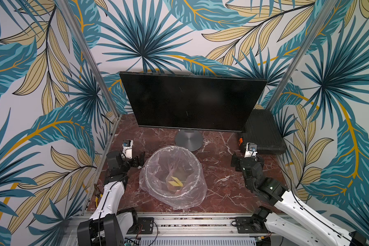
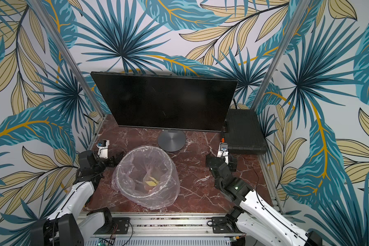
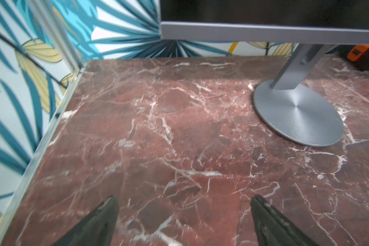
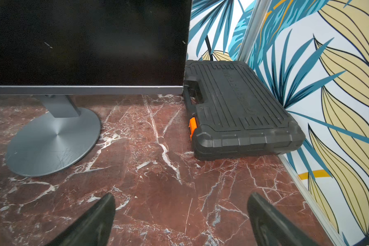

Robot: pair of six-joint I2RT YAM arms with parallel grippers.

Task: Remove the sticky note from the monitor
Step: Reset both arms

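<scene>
Nearest, at 6 o'clock, runs the rail (image 1: 192, 222). Beyond it the bin (image 1: 201, 172) stands in the middle of the table (image 1: 222, 187), lined with clear plastic. At the bottom of the bin lies the note (image 1: 175, 181), yellow and folded; whether it is one sheet or several I cannot tell. Its longer edge seems to run roughly 10 to 4.

The monitor (image 1: 190, 102) at 12 o'clock shows a bare black screen in both top views, with nothing stuck on it.

The left claw (image 3: 184, 199) sits at 9 o'clock, just beside the bin rim, jaws wide and empty over bare marble. The right claw (image 4: 181, 196) sits at 3 o'clock, well apart from the bin, also wide and empty, facing the case (image 4: 239, 110) at 2 o'clock.

From the left claw the note lies toward 4 o'clock, down inside the bin; from the right claw, toward 8. The left arm is nearer. I judge the removal done, with nothing left on the screen to peel.
</scene>
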